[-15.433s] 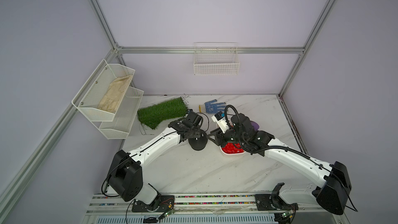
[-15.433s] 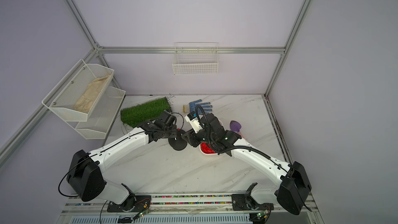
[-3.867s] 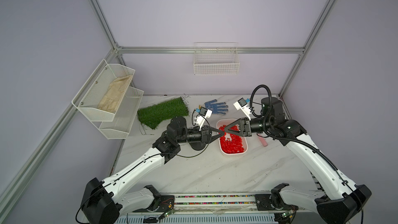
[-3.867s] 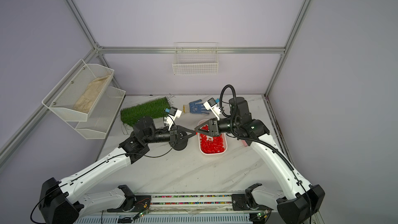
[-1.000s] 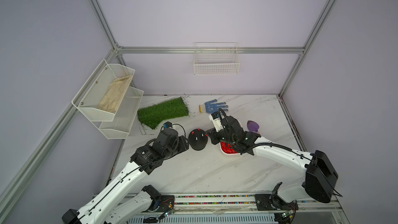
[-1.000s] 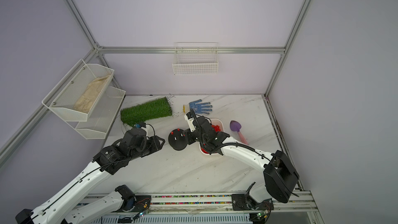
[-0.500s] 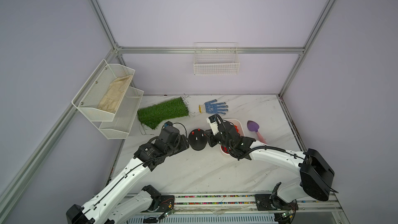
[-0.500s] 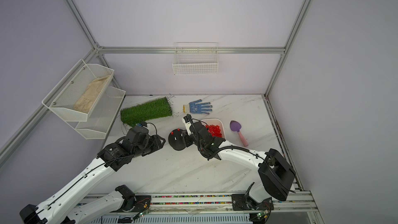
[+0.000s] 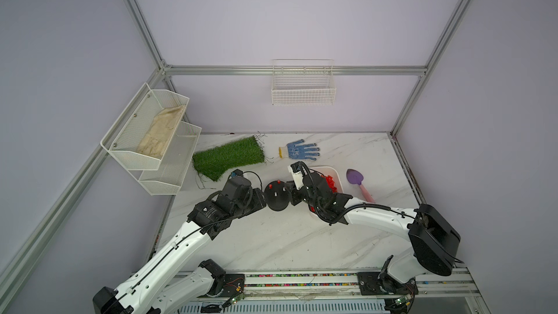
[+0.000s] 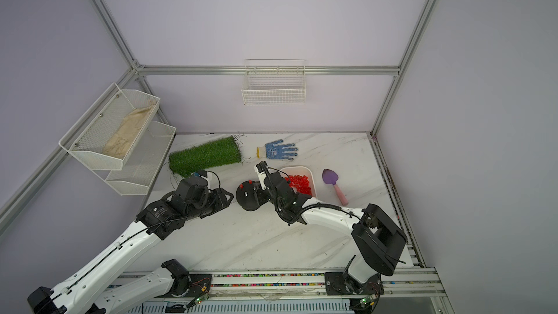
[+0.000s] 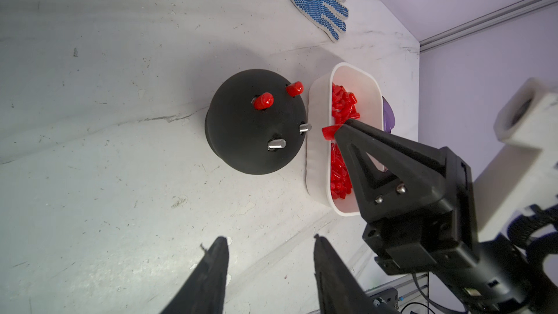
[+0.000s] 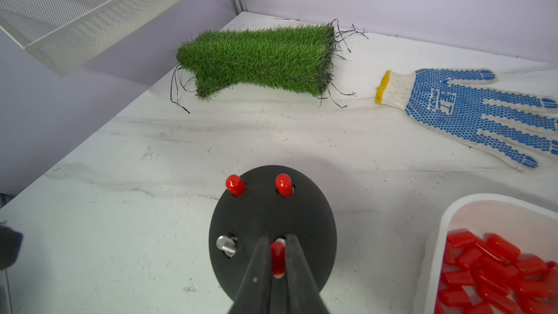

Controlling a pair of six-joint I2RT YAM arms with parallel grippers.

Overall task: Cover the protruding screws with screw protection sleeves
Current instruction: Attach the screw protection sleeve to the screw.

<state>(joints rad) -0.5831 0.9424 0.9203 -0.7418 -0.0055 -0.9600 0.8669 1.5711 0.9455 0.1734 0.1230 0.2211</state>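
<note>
Tabletop (image 9: 287, 237): white with grey marble veining, surface scuffed. Lying directly on it:
- green turf piece (image 9: 229, 157), far left, near the back wall
- blue-dotted glove (image 9: 302, 150), flat, near the turf's right end
- black dome base (image 9: 277, 199), centre
- white tray (image 10: 296, 170), just beside the base
- purple scoop (image 9: 354, 177), pink handle, right of the tray, apart from it

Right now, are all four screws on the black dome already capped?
No: only two carry red sleeves; two silvery screws on the black dome are bare.
</note>
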